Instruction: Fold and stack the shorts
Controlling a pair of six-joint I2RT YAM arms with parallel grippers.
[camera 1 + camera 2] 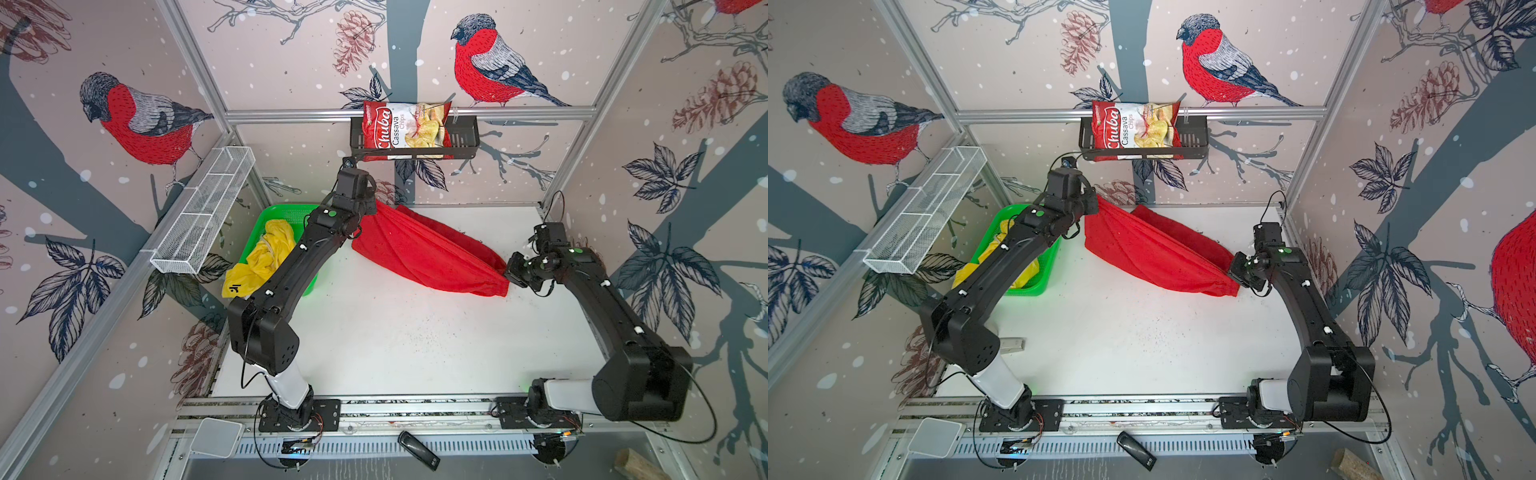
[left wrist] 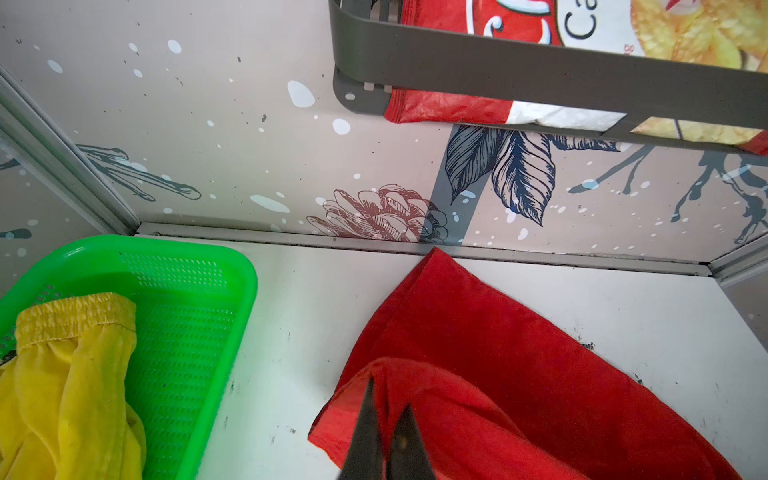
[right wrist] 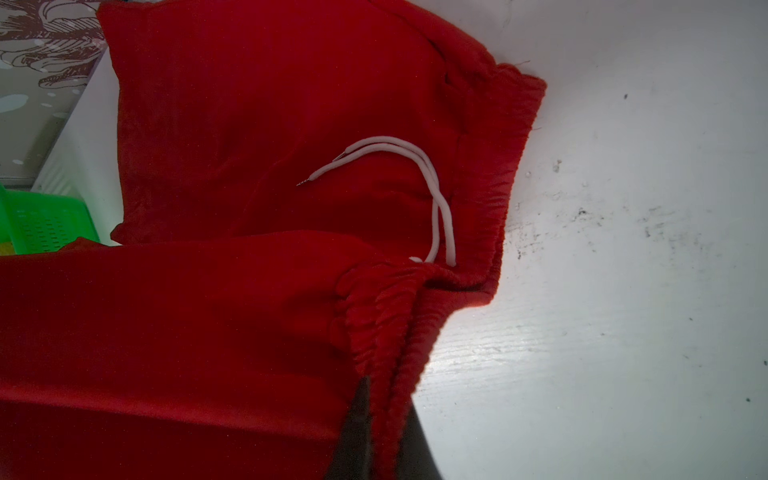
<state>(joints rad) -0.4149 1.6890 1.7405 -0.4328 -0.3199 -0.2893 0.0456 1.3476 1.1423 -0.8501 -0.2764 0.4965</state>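
Our left gripper [image 2: 387, 395] pinches a raised corner of the red shorts [image 1: 415, 249]; our right gripper [image 3: 384, 399] clamps their waistband [image 3: 386, 324]. We see yellow shorts [image 1: 266, 257] in the green basket [image 1: 282, 208].

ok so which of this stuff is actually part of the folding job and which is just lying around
Job: red shorts, gripped by the left hand and right hand; yellow shorts, in the green basket.

Lying about: chips bag in the black wall rack; white wire rack; black gadget on the front ledge.
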